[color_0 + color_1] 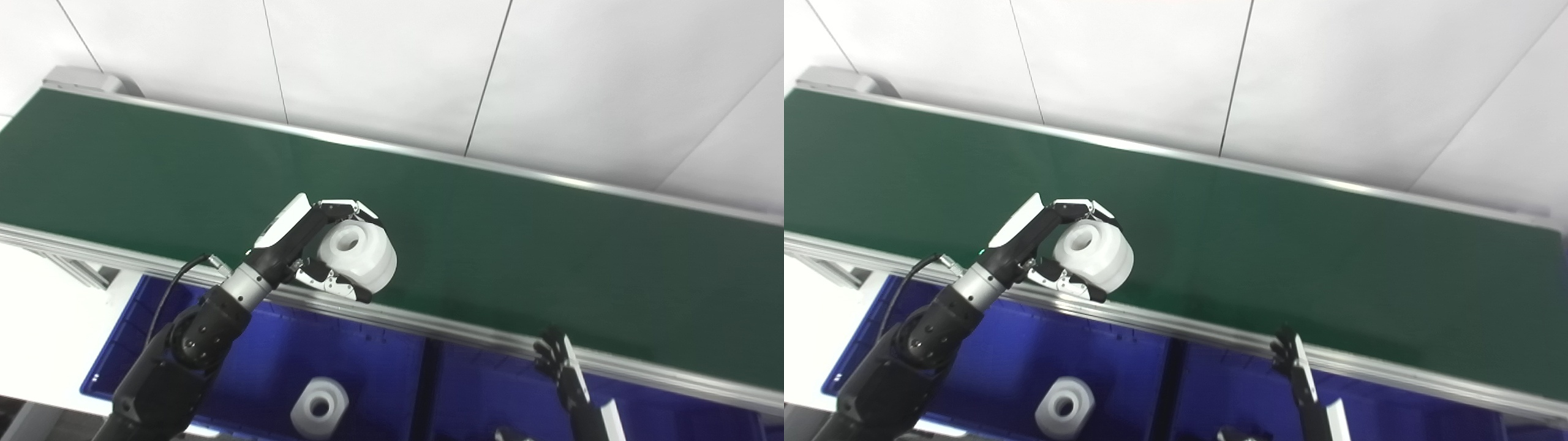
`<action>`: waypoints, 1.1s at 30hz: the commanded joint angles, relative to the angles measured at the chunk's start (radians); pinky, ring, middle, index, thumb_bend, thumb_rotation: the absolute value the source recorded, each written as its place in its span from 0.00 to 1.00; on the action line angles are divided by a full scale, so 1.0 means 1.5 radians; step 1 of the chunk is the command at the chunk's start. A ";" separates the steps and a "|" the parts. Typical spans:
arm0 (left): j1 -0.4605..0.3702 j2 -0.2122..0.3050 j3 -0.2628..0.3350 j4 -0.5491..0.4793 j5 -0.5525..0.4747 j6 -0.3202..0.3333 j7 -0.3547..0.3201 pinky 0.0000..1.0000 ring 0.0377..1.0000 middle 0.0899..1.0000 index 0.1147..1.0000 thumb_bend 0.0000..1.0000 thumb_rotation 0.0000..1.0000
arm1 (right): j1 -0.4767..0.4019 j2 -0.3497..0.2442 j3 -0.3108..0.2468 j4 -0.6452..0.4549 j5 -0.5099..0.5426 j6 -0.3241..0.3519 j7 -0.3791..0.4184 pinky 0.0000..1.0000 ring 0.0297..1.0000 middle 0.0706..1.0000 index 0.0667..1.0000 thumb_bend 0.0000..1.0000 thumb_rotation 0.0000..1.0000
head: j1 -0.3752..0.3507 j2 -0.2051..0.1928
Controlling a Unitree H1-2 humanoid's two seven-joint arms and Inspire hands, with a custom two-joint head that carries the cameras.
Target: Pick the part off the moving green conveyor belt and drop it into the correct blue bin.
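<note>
White plastic part (358, 254) sits gripped in left hand (306, 245), fingers (343, 208) curled over its top, thumb under, at frame centre above belt (551, 245) edge, poised for left bin (275, 361) holding a matching part (318, 407). Right hand (560, 364) waits lower right, fingers apart, empty.

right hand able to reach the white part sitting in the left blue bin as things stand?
Probably not easily: the right hand hangs over the other bin, and a divider wall separates it from the part in the left bin.

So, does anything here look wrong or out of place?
Nothing stands out. The left hand holds a white part above the belt's near edge; another white part lies in the left blue bin.
</note>
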 commanded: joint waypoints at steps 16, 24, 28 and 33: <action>0.047 0.065 -0.068 0.009 0.102 -0.001 -0.067 0.47 0.40 0.45 0.47 0.50 0.00 | -0.015 -0.002 -0.010 -0.057 0.010 0.052 0.029 0.86 0.93 0.98 1.00 0.79 0.63 | 0.006 -0.002; 0.060 0.057 -0.114 -0.011 0.180 0.078 -0.089 0.50 0.41 0.46 0.46 0.50 0.00 | -0.020 -0.020 -0.021 -0.069 0.032 0.052 0.044 0.86 0.92 0.97 1.00 0.79 0.65 | 0.030 -0.002; 0.066 0.054 -0.147 -0.054 0.252 0.192 -0.142 0.58 0.62 0.63 0.44 0.50 0.07 | -0.027 -0.029 -0.023 -0.072 0.048 0.051 0.055 0.86 0.92 0.97 1.00 0.79 0.65 | 0.036 0.003; 0.052 0.069 -0.220 -0.120 0.396 0.277 -0.251 0.88 0.82 0.81 0.81 0.83 0.94 | -0.032 -0.033 -0.024 -0.074 0.052 0.056 0.062 0.86 0.92 0.97 1.00 0.79 0.65 | 0.035 0.003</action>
